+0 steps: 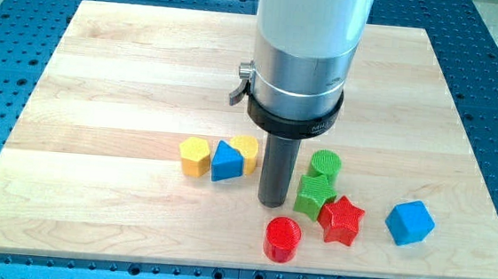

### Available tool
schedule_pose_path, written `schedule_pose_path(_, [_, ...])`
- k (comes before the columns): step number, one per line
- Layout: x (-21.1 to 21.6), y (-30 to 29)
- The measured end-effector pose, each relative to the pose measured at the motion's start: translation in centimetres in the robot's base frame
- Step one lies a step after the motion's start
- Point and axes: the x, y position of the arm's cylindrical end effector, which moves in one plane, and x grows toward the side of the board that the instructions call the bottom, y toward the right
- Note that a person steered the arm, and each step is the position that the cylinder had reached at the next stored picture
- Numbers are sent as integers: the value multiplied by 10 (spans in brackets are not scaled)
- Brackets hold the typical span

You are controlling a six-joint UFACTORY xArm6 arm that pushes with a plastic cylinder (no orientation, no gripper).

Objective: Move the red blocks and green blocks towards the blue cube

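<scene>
The blue cube (409, 222) sits at the view's lower right. A red star (341, 220) lies just left of it, touching a green block (315, 196). A green cylinder (325, 164) stands just above that green block. A red cylinder (282, 238) sits below them, near the board's bottom edge. My tip (270, 203) rests on the board just left of the green block and above the red cylinder, apart from both.
A blue block (227, 162) sits left of my tip, between a yellow block (195, 156) and another yellow block (245, 151) partly behind it. The wooden board (103, 74) lies on a blue perforated table.
</scene>
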Motion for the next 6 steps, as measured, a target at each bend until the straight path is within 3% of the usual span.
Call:
schedule_pose_path(2, [-4,88])
schedule_pose_path(4, [16,-34])
schedule_pose_path(6, [70,-43])
